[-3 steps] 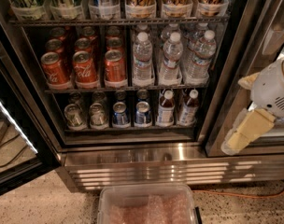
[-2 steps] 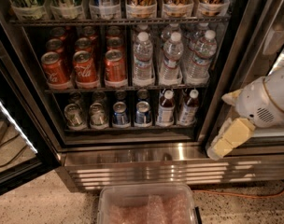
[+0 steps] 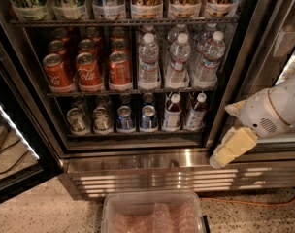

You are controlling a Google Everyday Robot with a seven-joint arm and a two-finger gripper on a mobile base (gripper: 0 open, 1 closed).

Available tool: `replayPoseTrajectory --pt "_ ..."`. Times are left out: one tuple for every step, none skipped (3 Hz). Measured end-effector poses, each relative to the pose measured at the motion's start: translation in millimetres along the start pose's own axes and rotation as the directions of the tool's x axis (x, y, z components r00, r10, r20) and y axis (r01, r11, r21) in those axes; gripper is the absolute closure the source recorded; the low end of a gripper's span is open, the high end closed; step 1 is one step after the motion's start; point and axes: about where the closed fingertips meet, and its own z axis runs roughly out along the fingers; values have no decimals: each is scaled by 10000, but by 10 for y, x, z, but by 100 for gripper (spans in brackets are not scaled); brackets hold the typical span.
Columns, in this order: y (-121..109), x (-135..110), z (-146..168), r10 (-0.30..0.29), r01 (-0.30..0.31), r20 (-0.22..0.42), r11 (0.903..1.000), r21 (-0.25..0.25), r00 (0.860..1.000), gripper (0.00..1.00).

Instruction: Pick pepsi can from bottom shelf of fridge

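Observation:
Two blue pepsi cans (image 3: 125,119) (image 3: 148,118) with silver tops stand side by side at the front middle of the bottom shelf (image 3: 138,134) of the fridge (image 3: 138,162). More cans stand behind them in the dark. My gripper (image 3: 231,148), cream-coloured on a white arm (image 3: 276,111), hangs outside the fridge at the lower right. It is in front of the steel door frame, level with the bottom shelf's edge and well right of the pepsi cans. It holds nothing that I can see.
Silver-grey cans (image 3: 89,120) stand left of the pepsi cans and two dark bottles (image 3: 184,113) right of them. Red Coca-Cola cans (image 3: 89,72) and water bottles (image 3: 179,62) fill the shelf above. The open door (image 3: 11,135) is at the left. A plastic bin (image 3: 155,212) sits on the floor below the grille (image 3: 186,181).
My gripper and arm have moved left and downward, from beside the right door frame toward the fridge's lower right corner. The cans and bottles have not moved.

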Motion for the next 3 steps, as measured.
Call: replayPoseTrajectory --pt "-5 23 478 546 -490 746 9960 -749 9957 0" --pt "-45 19 865 987 -857 1084 9893 -1183 9892 0" --pt "-57 25 886 1018 -886 1101 9890 -1187 9887 0"
